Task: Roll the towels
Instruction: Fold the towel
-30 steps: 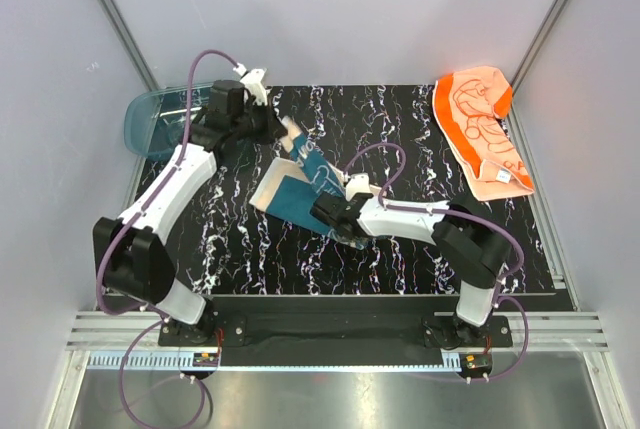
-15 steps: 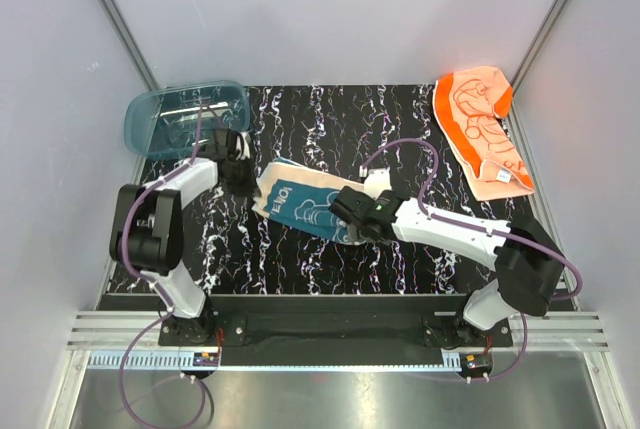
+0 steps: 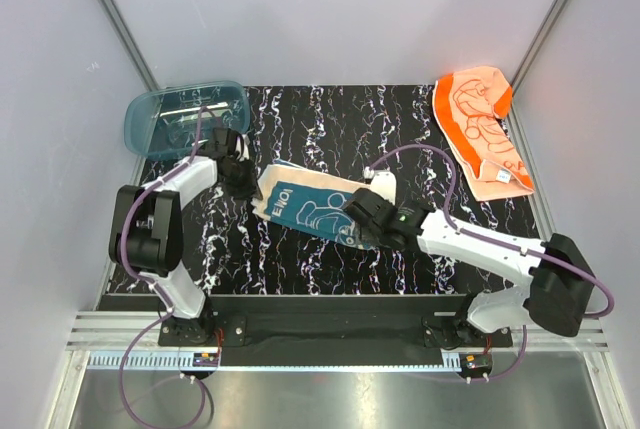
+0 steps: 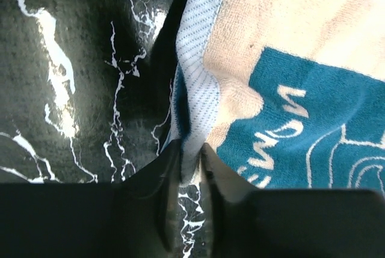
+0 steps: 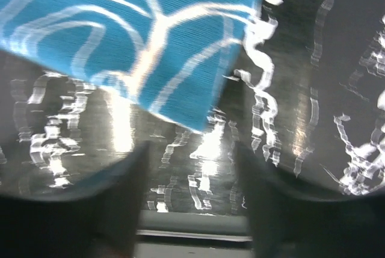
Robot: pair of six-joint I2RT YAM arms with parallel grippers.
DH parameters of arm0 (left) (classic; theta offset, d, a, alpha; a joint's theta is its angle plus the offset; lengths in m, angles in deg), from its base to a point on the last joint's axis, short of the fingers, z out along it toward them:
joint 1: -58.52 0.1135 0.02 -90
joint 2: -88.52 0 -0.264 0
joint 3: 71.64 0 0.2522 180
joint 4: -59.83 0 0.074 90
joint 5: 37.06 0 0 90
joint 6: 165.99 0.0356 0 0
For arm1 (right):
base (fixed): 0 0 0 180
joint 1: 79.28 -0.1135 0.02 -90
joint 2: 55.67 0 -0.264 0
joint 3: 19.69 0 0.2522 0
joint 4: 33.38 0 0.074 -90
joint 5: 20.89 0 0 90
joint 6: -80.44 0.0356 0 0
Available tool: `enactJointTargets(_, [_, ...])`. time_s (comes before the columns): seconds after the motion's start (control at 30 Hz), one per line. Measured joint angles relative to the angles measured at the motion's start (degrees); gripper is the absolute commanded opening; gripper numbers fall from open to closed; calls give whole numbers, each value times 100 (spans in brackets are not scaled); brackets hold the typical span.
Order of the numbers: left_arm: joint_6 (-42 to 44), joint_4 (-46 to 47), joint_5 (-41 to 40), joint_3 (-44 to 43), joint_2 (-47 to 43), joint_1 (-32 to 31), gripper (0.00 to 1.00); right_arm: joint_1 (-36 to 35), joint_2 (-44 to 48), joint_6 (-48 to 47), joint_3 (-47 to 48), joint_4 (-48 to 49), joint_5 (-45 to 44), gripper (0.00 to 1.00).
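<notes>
a second ago the teal-blue cloth towel with cream line drawings (image 3: 305,204) hung bunched between the arms. now it lies spread flat just 9 o'clock of the middle of the black marbled table (image 3: 400,119), so rolling looks ready to start. the left pincer (image 4: 191,150) pinches its cream hem at the 9 o'clock end. the right pincer (image 5: 189,171) has let go and stands spread by the 3 o'clock corner. the towel's cream lettering is in plain view. the bright orange cloth towel (image 3: 480,134) lies unrolled at 2 o'clock.

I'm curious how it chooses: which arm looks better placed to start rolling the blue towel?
Left, probably. The left hand has one end edge of the teal towel pinched between its fingers, ready to turn it over. The right hand is open over bare table by the towel's corner, holding nothing.
</notes>
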Motion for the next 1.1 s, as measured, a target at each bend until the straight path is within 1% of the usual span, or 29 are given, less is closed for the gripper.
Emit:
enactJointTargets(0.07, [-31, -33, 0, 61, -155, 0, 44, 2, 9, -151, 50, 256, 118, 47])
enactJointTargets(0.1, [-44, -66, -4, 105, -254, 0, 56, 13, -66, -208, 101, 369, 173, 45])
enactJointTargets(0.17, [-48, -162, -48, 195, -452, 0, 62, 59, -304, -299, 223, 562, 278, 42])
enactJointTargets(0.2, [-59, -201, -79, 247, -570, 0, 68, 122, -472, -345, 282, 675, 354, 42])
enactJointTargets(0.23, [-63, -271, -101, 275, -678, 0, 69, 223, -656, -376, 317, 820, 455, 39])
enactJointTargets(0.3, [-52, -398, -157, 289, -881, 0, 71, 522, -1001, -415, 308, 1086, 708, 37])
enactJointTargets(0.37, [-37, -472, -219, 289, -1078, -2, 73, 841, -1305, -442, 251, 1303, 868, 33])
enactJointTargets(0.47, [-17, -588, -273, 289, -1340, 0, 74, 1040, -1563, -439, 127, 1381, 977, 29])
enactJointTargets(0.53, [-13, -671, -348, 286, -1545, -4, 75, 1027, -1561, -382, -39, 1405, 1069, 27])
enactJointTargets(0.67, [-4, -839, -654, 254, -1873, -103, 78, 890, -1182, -33, -562, 1499, 1152, 27])
enactJointTargets(0.77, [79, -960, -1228, 90, -2028, -579, 80, 627, -901, 236, -852, 1478, 1193, 30])
enactJointTargets(0.87, [175, -981, -1733, -125, -2065, -1307, 81, 393, -898, 433, -890, 1480, 1252, 38])
enactJointTargets(0.9, [199, -975, -1843, -166, -2074, -1530, 81, 365, -901, 472, -866, 1443, 1248, 42])
enactJointTargets(0.93, [232, -964, -1923, -179, -2103, -1744, 81, 358, -909, 503, -804, 1368, 1246, 58])
enactJointTargets(0.97, [251, -955, -2024, -175, -2153, -1910, 81, 358, -911, 529, -730, 1266, 1235, 66])
enactJointTargets(1.03, [299, -894, -2109, -120, -2310, -2107, 80, 352, -898, 472, -470, 911, 1121, 75])
enactJointTargets(1.1, [358, -754, -2155, -2, -2583, -2304, 80, 374, -807, 376, -48, 446, 887, 76])
